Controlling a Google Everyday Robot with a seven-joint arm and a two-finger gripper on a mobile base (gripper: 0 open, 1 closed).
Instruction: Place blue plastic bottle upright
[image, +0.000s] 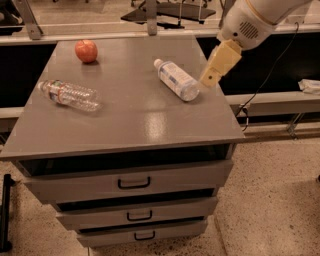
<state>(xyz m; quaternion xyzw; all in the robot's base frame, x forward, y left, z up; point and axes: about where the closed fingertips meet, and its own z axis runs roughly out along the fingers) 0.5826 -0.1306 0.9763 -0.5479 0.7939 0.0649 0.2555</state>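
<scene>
The blue plastic bottle (175, 79) lies on its side on the grey cabinet top (125, 120), right of centre, with its white cap pointing to the far left. My gripper (209, 80) hangs from the white arm at the upper right. Its tan finger tip is just right of the bottle's base, well above the surface, and does not touch the bottle.
A ribbed clear bottle with a red-and-dark label (69, 95) lies on its side at the left. A red apple (86, 51) sits at the far left corner. The cabinet has three drawers (134, 182) below. A black cable (265, 80) hangs at the right.
</scene>
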